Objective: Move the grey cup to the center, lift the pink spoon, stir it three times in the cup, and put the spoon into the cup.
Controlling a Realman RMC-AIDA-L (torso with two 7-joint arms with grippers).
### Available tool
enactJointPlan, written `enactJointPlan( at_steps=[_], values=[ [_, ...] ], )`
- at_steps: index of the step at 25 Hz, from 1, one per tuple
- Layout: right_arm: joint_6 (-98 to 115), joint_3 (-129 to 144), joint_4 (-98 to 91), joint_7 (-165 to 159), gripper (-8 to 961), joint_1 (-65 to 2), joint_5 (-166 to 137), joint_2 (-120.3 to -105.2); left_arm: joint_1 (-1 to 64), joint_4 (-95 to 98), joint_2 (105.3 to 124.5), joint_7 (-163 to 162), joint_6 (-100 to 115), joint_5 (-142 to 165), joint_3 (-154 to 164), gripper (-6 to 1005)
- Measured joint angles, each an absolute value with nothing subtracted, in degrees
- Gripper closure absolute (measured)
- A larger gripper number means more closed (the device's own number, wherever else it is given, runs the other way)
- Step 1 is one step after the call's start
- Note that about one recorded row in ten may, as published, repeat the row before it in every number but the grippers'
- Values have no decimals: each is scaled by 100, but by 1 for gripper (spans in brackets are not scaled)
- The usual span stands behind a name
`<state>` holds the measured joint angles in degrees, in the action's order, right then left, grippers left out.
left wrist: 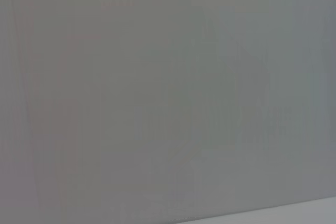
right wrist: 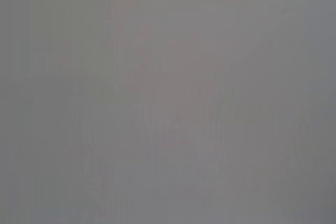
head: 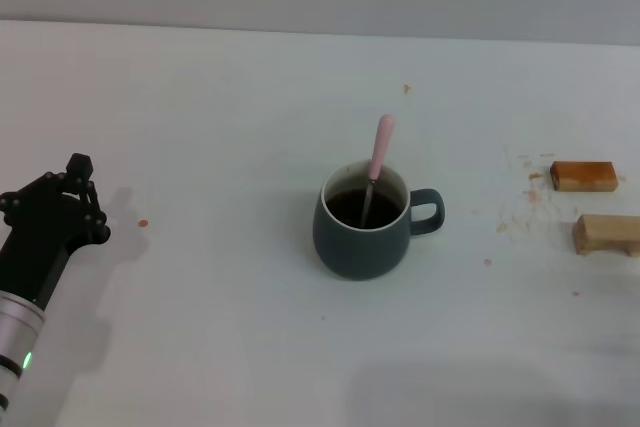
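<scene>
Pink spoon (head: 378,159) left leaning in grey cup (head: 364,232); ceramic, heavy w/ liquid, best gripped at handle. Left gripper (head: 70,202) parked, jaws shut on nothing.

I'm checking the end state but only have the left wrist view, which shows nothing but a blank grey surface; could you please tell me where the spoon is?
Observer: The pink spoon stands in the grey cup, its handle leaning on the far rim.
Operator: Thank you. Where is the left gripper?
Observer: The left gripper is at the table's left edge, apart from the cup.
Operator: And the right one?
Observer: It shows in no view; two wooden blocks lie at the right.
</scene>
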<state>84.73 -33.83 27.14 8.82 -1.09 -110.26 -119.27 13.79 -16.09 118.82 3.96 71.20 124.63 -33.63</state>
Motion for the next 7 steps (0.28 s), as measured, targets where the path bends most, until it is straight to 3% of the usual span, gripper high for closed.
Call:
enactJointPlan(
  at_steps=[7],
  values=[
    [8520, -3384, 2716, 891, 195, -75, -11035, -11927, 1379, -1624, 11883, 395, 7120, 12463, -3389, 1001]
  ],
)
